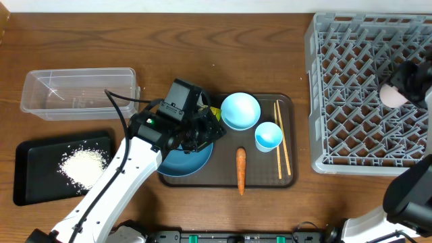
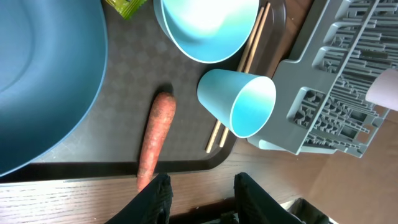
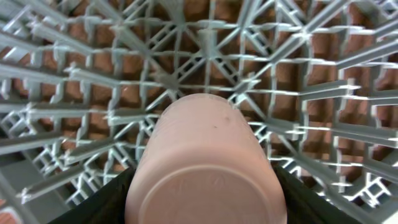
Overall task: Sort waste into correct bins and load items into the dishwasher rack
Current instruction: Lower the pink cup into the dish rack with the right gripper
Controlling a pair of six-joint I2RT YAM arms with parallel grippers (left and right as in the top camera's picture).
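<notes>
Right wrist view: right end effector [image 3: 202, 202] grips a pinkish cup [image 3: 205, 143] above the grey rack [image 3: 74, 81]; left end effector [image 2: 202, 199] gapes empty near the carrot [image 2: 155, 137].

A wooden table [image 1: 202, 40] is carrying four things. A clear plastic tub [image 1: 81, 71] is sitting at the far left, and a flat black tray [image 1: 40, 182] is lying nearer, just beside it. A brown serving tray [image 1: 263, 169] is resting in the middle. A large grey dishwasher rack [image 1: 351, 101] is occupying the right side, standing slightly apart from the brown serving tray.
</notes>
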